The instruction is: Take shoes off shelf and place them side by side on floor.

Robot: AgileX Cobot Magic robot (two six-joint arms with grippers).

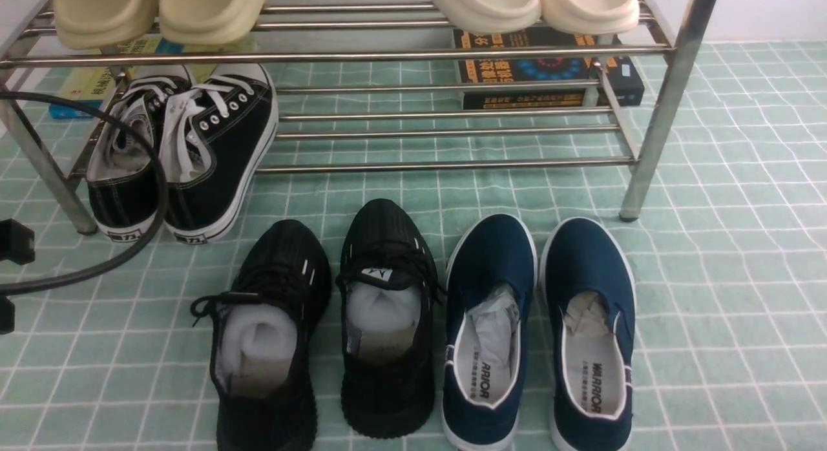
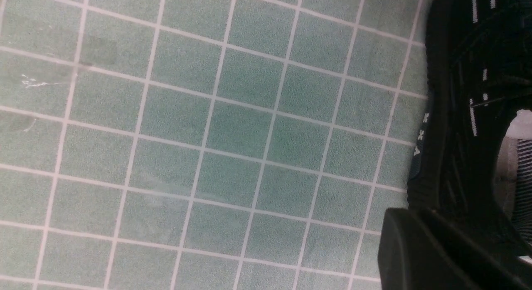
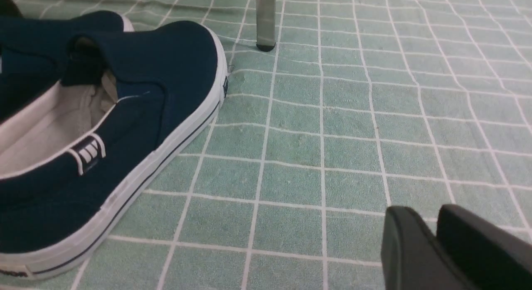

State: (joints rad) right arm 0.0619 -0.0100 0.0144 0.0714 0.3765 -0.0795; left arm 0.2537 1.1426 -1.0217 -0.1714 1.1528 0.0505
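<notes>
Two black shoes (image 1: 326,328) sit side by side on the floor (image 1: 723,257), toes toward the shelf (image 1: 672,95), white stuffing showing in both. Going left to right in the front view: black cable (image 1: 139,205) loops at far left over the canvas sneakers (image 1: 184,154), which rest on the shelf's lower tier, heels hanging off the front rod. Next, left black shoe (image 1: 268,341), lace end trailing off its left side; right black shoe (image 1: 387,322) just beside it, set a bit further forward, logo tag on tongue. Then navy slip-ons (image 1: 539,335), pair side by side, just beside the black pair. Chrome leg stands on floor past them on the right. Upper tier holds beige slippers (image 1: 161,11) left and cream slippers (image 1: 530,5) right; books (image 1: 549,73) lie under the shelf at right, more at left behind the sneakers.

Left hand (image 2: 432,252): only dark finger parts in the left wrist view, near the black shoe's side, nothing visibly held; closed. Right hand (image 3: 436,248): two finger tips close together over bare floor, near the right slip-on, holding nothing; gap unclear, cannot tell.
</notes>
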